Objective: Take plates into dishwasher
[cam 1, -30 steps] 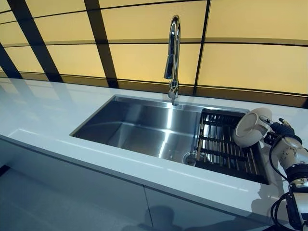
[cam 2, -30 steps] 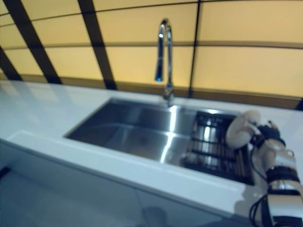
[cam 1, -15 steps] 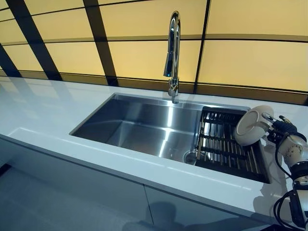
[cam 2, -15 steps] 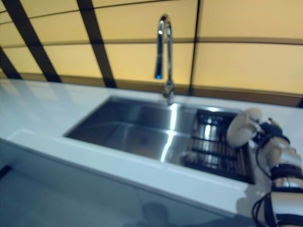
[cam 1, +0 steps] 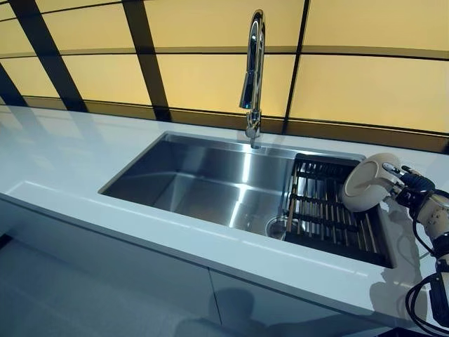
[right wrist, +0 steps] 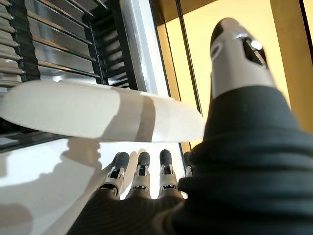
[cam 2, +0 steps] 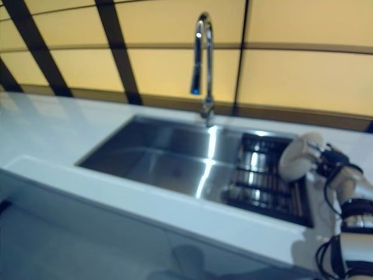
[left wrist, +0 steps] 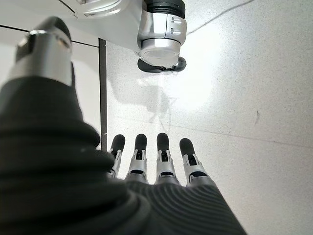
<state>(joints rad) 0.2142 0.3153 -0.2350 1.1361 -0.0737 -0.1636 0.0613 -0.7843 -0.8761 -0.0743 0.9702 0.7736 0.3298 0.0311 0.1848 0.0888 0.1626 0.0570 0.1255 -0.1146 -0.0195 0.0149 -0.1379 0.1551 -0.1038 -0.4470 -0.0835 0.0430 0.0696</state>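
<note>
The right hand (cam 1: 412, 188) is open around a white plate (cam 1: 366, 184) at the right end of the sink (cam 1: 203, 179), in the dark slatted rack (cam 1: 324, 207) that sits in the sink's right part. The plate is tilted on edge, its underside with the raised foot ring turned toward the room, and it rests leaning in the rack at its right edge. From the wrist camera the rim of the plate (right wrist: 93, 115) runs across between the thumb (right wrist: 239, 54) on one face and the row of fingers (right wrist: 139, 171) under the other, so the hand is still spread open around the rim at one side only.

The plate looks like glazed ceramic: stiff, fairly heavy for a narrow hold, smooth and probably slick, and likely to chip or break if it knocks the steel rim, the rack or the tap (cam 1: 252, 74). Held by the edge, its weight would tend to swing it downward, so a deeper hold, with the thumb further onto the face and the fingers spread under the foot ring, would seem safer.

The left hand (left wrist: 156, 161) hangs down over the floor (left wrist: 234, 88), fingers straight and empty. No dishwasher shows in any view.
</note>
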